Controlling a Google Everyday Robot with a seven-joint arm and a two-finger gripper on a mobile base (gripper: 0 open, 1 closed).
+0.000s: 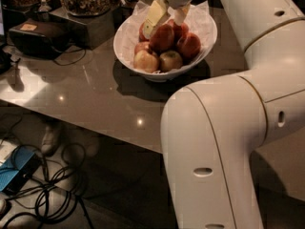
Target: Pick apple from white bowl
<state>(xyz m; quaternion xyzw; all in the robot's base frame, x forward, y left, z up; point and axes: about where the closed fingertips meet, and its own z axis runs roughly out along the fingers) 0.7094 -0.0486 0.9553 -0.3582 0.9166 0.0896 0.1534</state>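
The white bowl (128,42) stands on the grey table, lined with crinkled white paper and holding several apples. A deep red apple (162,38) lies on top of the pile, with another red one (189,46) to its right and paler apples (147,61) in front. My gripper (163,26) reaches down from the top edge, right over the bowl. Its pale fingers (155,17) are spread, one on each side of the top of the deep red apple. I cannot tell whether they touch it.
My large white arm (224,142) fills the right half of the view. A black device (38,36) with a cable lies on the table at left. Containers (88,4) stand behind the bowl. Cables and a blue box (16,173) lie on the floor at lower left.
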